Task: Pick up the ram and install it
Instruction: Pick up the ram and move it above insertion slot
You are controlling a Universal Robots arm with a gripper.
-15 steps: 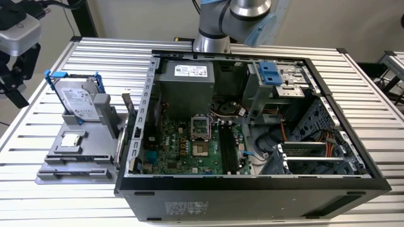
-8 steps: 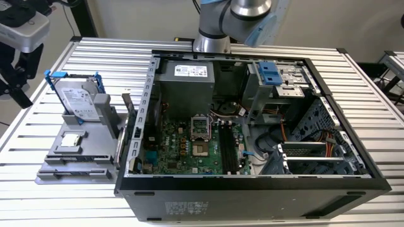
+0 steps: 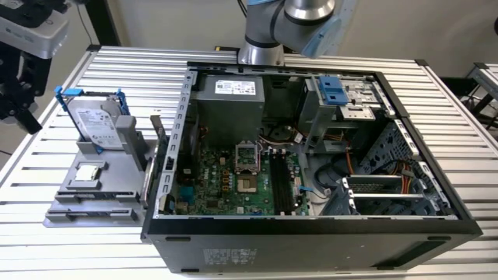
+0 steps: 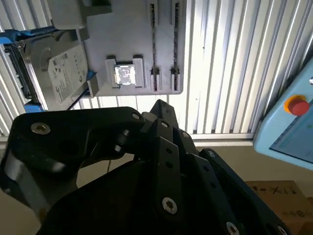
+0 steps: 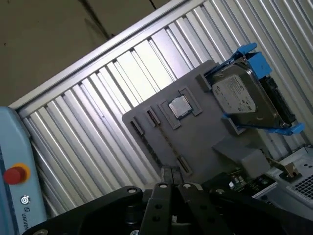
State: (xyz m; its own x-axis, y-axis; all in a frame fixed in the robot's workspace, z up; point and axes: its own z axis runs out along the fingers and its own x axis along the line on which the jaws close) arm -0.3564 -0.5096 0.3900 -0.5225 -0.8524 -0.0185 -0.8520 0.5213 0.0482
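Right now hanging out past the edge of the slatted metal table [image 3: 70,248], at the exterior view's left, with the gripper [image 5: 171,172] [image 4: 160,105] pinched tip to tip on nothing in both wrist views. Looking down from there onto the grey fixture tray [image 4: 122,34], lying on the table just beside the computer case [image 3: 311,248]. Finding the ram [image 4: 153,54] sitting on edge in the long tray slot nearer the processor chip [image 4: 124,74], showing as a thin dark strip, untouched and well apart from the gripper. Noting a second long slot [image 4: 173,49] running parallel just beside it, on the side away from the chip. Further along the tray, finding the silver hard drive [image 3: 100,123] propped up on end in its blue bracket [image 3: 70,92]. Beyond that, taking in the case lying open side up, with the green motherboard [image 3: 233,189] showing, long black memory slots [image 3: 284,184] running beside the processor socket [image 3: 245,156], and a grey power supply [image 3: 230,111] sitting behind them. Ending at the arm's base [image 3: 260,52], standing on the table behind the case.
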